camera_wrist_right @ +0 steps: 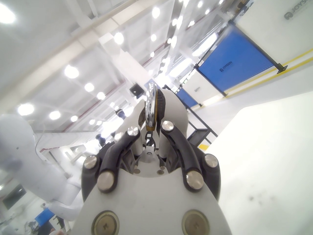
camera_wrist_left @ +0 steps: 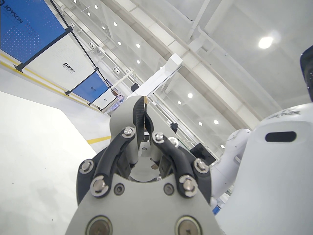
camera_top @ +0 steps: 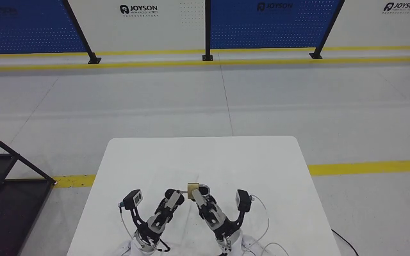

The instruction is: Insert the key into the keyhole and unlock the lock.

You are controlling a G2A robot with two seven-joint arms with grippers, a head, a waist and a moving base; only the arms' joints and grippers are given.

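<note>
The lock (camera_top: 193, 188) is clamped in the right gripper (camera_top: 197, 196), above the near middle of the worktop (camera_top: 256, 166). The left gripper (camera_top: 174, 195) is just beside it, on the lock's left, with the key (camera_wrist_left: 145, 99) pinched at its tip.

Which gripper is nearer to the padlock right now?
Right. The right gripper is shut on the padlock, so it is touching it. The left gripper sits beside the padlock without touching it, shut on the key.
</note>
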